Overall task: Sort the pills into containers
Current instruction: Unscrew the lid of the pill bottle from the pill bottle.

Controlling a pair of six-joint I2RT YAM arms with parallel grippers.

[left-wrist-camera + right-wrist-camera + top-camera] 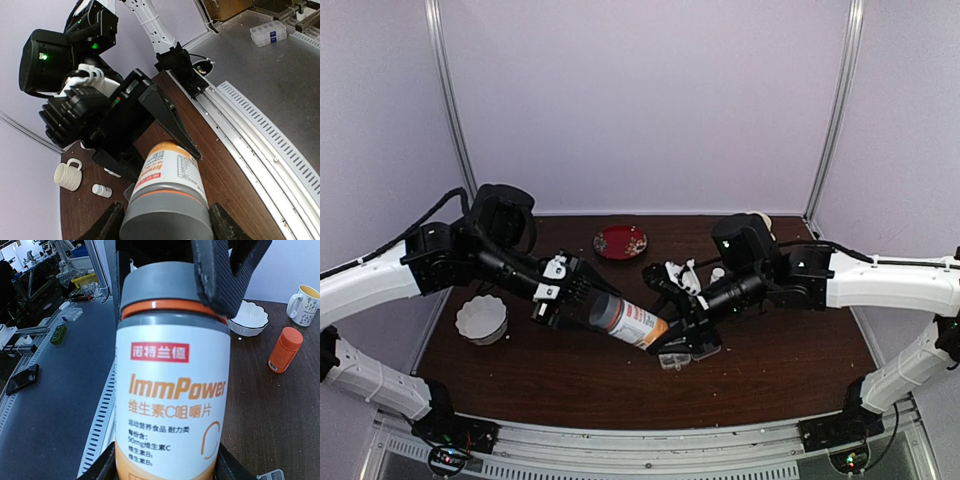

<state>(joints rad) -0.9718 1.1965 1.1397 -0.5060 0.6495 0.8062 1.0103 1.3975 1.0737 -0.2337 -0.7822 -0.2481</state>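
A big bottle (630,322) with a grey cap and a white and orange label hangs tilted over the table between both arms. My left gripper (595,310) is shut on the grey cap (165,210); one of its fingers (220,275) presses the cap's side. My right gripper (665,335) is shut on the bottle's orange lower body (172,385), a black finger on each side. Under the right gripper lies a flat clear box (673,361) with the containers, mostly covered; a corner shows (271,475). No pills are visible.
A white scalloped bowl (482,318) stands at the left and a red plate (620,241) at the back. A cream mug (303,305), a small orange bottle (284,350) and a small white bottle (102,190) stand on the brown table (770,370).
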